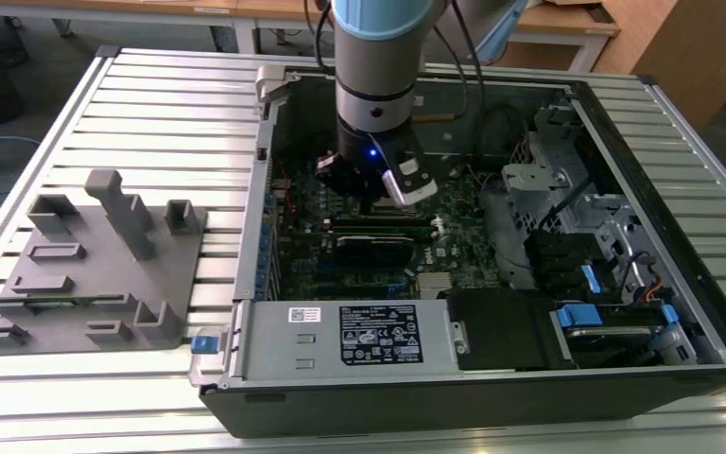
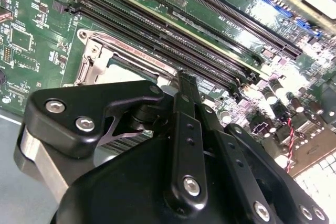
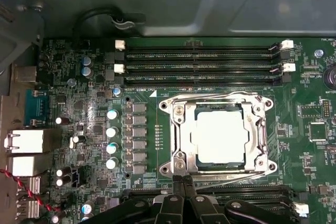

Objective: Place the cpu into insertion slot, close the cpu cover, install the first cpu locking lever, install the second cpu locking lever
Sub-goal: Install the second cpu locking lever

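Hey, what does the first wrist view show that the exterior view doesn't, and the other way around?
The first wrist view shows the cpu seated in the insertion slot, with the cpu cover framing it. The exterior view shows the whole computer case, the grey fixture on the slatted table, and the arm. Both share the green motherboard and the gripper.

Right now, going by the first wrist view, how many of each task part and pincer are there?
cpu: 1
cpu cover: 1
insertion slot: 1
pincer: 2
Total: 5
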Controlling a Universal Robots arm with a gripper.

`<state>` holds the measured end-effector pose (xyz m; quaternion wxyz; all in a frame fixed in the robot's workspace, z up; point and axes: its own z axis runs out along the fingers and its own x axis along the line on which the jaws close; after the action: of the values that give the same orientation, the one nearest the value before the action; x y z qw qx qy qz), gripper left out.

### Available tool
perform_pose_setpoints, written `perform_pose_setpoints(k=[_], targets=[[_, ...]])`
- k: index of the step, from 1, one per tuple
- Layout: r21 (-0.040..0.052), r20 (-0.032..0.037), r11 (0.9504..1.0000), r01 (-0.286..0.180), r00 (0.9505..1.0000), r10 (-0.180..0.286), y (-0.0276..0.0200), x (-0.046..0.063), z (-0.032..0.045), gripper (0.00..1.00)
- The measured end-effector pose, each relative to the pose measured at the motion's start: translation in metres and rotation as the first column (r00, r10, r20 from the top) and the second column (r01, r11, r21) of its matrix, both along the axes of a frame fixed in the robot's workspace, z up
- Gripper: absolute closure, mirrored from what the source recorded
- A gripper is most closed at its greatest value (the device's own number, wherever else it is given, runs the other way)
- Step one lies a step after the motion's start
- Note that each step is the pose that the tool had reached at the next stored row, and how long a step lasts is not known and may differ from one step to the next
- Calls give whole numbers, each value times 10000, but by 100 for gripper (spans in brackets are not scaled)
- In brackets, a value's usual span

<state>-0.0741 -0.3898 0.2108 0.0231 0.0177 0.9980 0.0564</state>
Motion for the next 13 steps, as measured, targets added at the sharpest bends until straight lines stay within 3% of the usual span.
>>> perform_pose_setpoints(k=[5, 13], targets=[[13, -1, 10000, 1, 10000, -1, 0, -1, -49, 90], [18, 0, 10000, 0, 10000, 0, 0, -29, -61, 90]])
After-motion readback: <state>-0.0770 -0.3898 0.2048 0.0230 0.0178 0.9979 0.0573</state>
